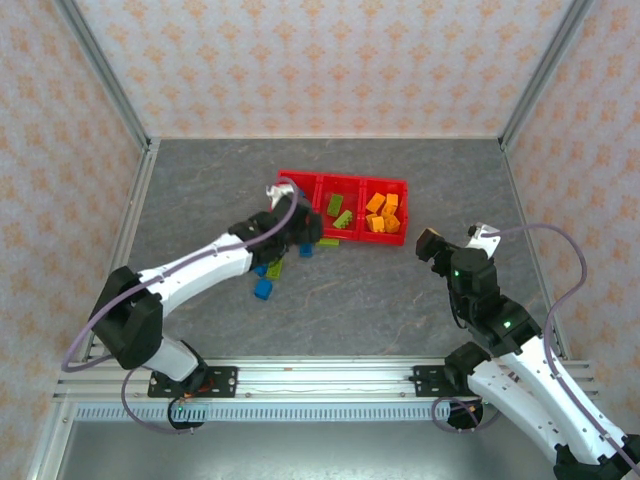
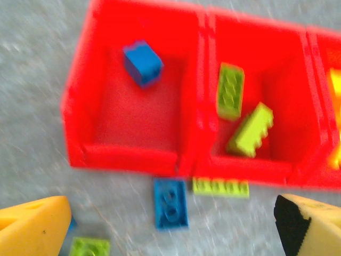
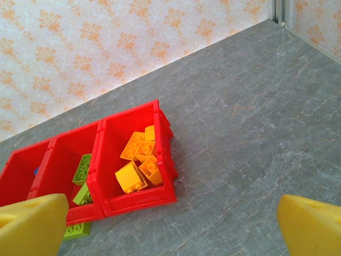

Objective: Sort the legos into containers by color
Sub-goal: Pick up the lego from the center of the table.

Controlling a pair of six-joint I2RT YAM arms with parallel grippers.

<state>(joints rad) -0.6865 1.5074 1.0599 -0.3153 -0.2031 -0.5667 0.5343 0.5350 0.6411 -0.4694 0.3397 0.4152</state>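
Currently one blue lego [image 2: 143, 63], two green legos [image 2: 230, 90] in three containers [image 2: 133, 159]; left gripper [image 2: 170, 230], right gripper [image 3: 170, 224] spread.

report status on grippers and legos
Left gripper open, empty, over loose blue brick. Right gripper open, empty. Tray holds one blue lego, two green legos, orange pile. Nothing blocking.

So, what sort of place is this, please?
Likely a robot lab test cell: a grey table boxed in by patterned panels on aluminium posts, with a mounting rail at its near edge.
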